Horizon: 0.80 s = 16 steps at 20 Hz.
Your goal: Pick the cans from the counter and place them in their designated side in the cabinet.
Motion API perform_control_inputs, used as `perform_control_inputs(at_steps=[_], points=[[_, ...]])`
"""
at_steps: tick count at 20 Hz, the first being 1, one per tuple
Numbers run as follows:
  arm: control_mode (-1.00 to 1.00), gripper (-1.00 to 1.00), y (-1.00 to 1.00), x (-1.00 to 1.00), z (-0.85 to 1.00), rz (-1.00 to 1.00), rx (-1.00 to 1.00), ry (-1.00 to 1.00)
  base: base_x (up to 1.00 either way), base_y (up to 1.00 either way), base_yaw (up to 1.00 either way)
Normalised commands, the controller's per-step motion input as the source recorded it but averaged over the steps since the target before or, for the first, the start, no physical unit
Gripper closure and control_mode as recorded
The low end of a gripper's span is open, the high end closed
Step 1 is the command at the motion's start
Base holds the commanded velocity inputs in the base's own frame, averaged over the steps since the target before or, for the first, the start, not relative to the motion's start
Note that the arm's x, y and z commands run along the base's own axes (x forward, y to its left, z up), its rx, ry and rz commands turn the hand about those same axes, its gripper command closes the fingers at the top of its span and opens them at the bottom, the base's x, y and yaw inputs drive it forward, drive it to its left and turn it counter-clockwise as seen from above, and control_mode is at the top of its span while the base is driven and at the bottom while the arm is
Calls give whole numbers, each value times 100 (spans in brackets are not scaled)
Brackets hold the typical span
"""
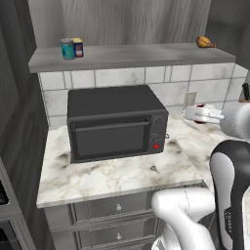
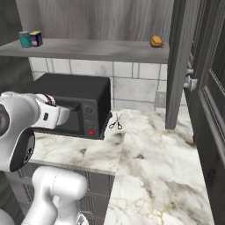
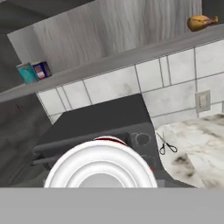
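Microwave below cabinet — teal can, scissors nearby.

Black microwave stands against tiled wall; scissors lie just beside it; teal can upright above.

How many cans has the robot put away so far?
One looks done: the blue can stands on the shelf beside the teal can. The gripper holds the red can. Left: setting that one on the shelf.
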Motion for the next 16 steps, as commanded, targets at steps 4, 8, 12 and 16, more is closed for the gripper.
perform_control_inputs(at_steps=[4,8,12,16], points=[[-100,100,12,-17,17,0,-1,-12,0,0,0],[-100,100,9,-19,15,0,0,-8,0,0,0],[-100,100,7,-16,13,0,0,0,0,0,0],[-100,100,9,-15,13,0,0,0,0,0,0]])
